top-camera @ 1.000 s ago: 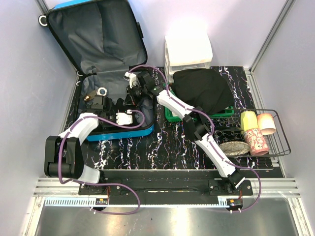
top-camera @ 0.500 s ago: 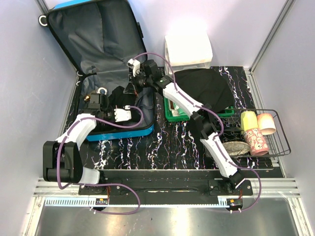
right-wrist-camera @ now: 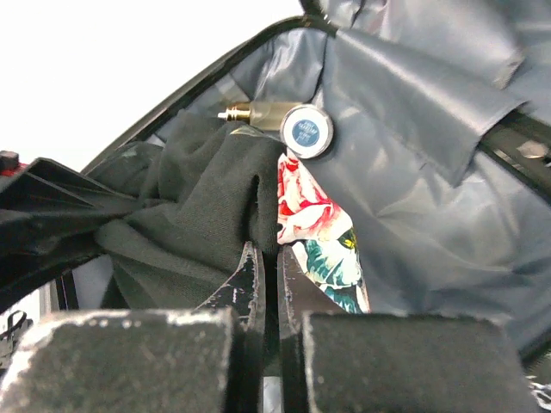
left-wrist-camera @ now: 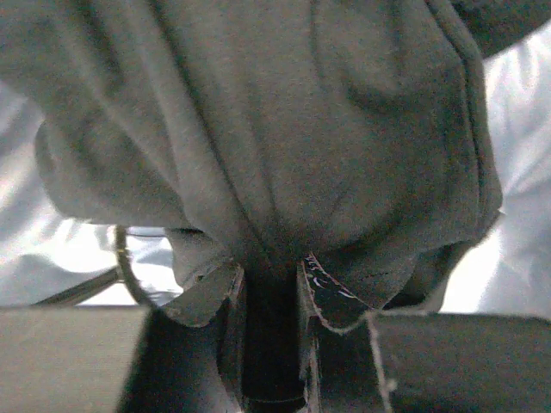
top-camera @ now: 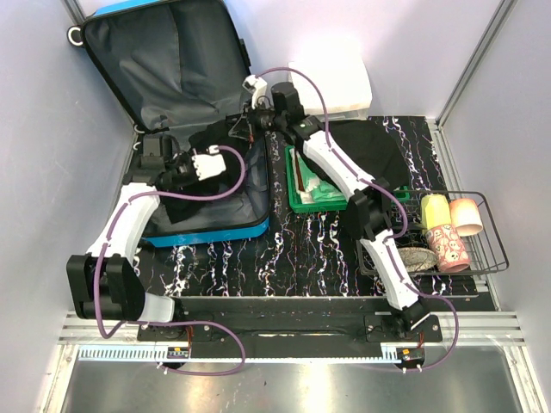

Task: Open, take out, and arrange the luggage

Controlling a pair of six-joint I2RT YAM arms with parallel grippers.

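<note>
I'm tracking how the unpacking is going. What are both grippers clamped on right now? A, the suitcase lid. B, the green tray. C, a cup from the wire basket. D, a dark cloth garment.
D: each wrist view shows the fingers pinched on the dark garment, both the left gripper and the right gripper, at the open luggage.

The luggage [top-camera: 215, 232] is showing a smooth, glossy blue plastic shell and a faintly shiny grey cloth lining [right-wrist-camera: 413, 198]. The black garment [right-wrist-camera: 185, 215] is looking matt and woven. The table [top-camera: 293, 258] is gleaming glossy.
</note>
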